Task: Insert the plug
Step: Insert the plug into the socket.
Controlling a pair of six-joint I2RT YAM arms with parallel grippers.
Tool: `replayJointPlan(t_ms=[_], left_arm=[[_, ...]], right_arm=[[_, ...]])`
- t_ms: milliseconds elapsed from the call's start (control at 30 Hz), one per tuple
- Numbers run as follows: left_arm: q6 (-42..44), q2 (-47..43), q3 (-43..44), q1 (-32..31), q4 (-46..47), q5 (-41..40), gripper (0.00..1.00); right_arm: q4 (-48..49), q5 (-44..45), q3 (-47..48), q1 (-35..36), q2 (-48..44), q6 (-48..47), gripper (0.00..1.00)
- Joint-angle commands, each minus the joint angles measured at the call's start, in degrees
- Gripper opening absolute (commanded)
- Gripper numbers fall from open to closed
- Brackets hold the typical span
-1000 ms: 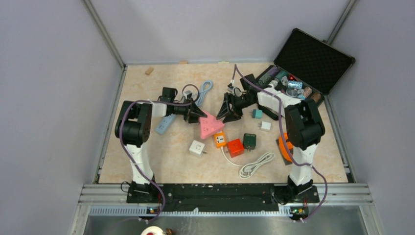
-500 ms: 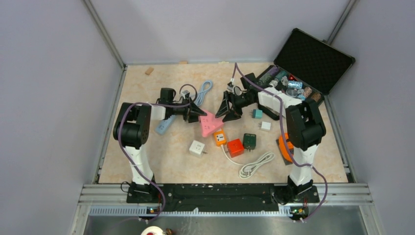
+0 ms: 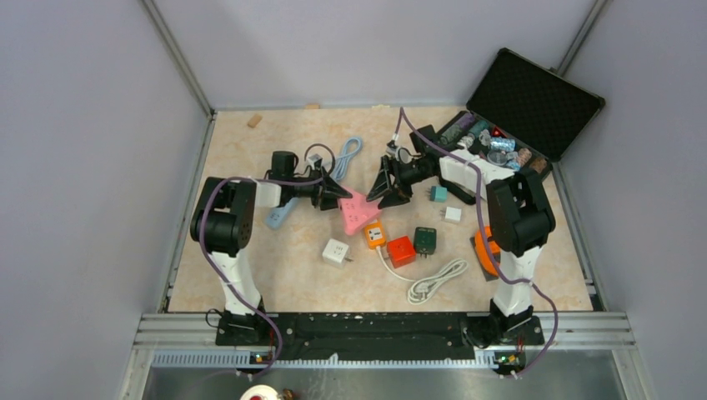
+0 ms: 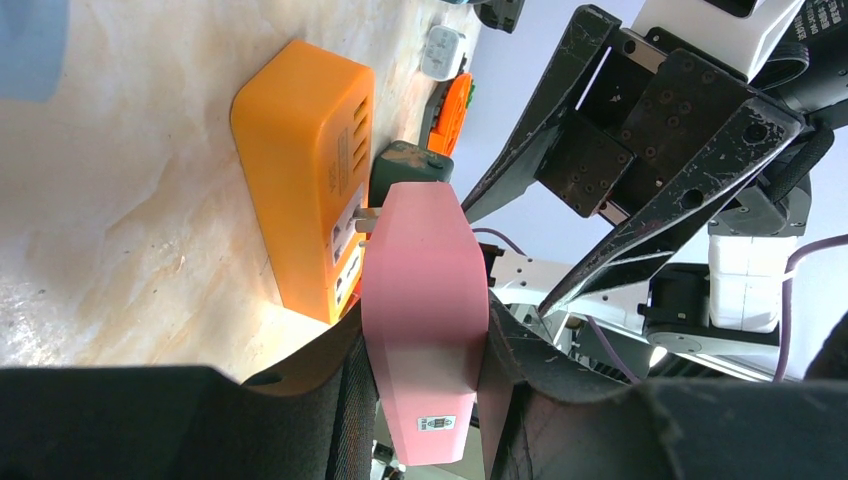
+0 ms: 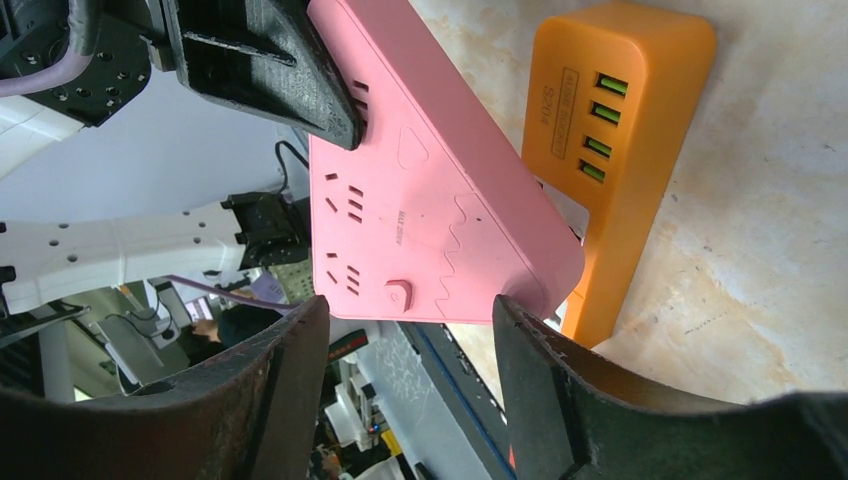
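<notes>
A pink triangular power strip lies tilted at the table's middle. My left gripper is shut on its left corner; the left wrist view shows the strip pinched between both fingers. My right gripper is open at the strip's right edge, its jaws standing apart on either side of the strip's corner without touching it. An orange socket block rests against the strip's lower corner and also shows in the left wrist view and the right wrist view. A white cable with a plug lies nearer the front.
A white adapter, a red cube, a dark green adapter, a teal one and a small white one lie around. A blue strip is at the left. An open black case stands at the back right.
My left arm has shifted slightly at the elbow, but its gripper and the pink strip have barely moved. The right gripper has barely moved.
</notes>
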Motion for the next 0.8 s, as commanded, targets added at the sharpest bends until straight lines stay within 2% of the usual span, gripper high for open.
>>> replayJointPlan(t_ms=[0,200,767], left_arm=[[-2.4,-5.4,-0.2,0.6,4.7,4.8,0.0],[1.0,-6.0,-0.4,1.3,0.8,4.3,0.0],[2.9,-2.6,2.3,1.3,-0.6,3.9,0.0]], right_arm=[[-1.0,1.4,-0.3,0.8,-1.1,-0.9,0.59],[-1.0,1.3,-0.3,1.3,-0.3,-0.9,0.54],[-2.4,1.7,0.6,1.6,0.1,-2.0,0.54]])
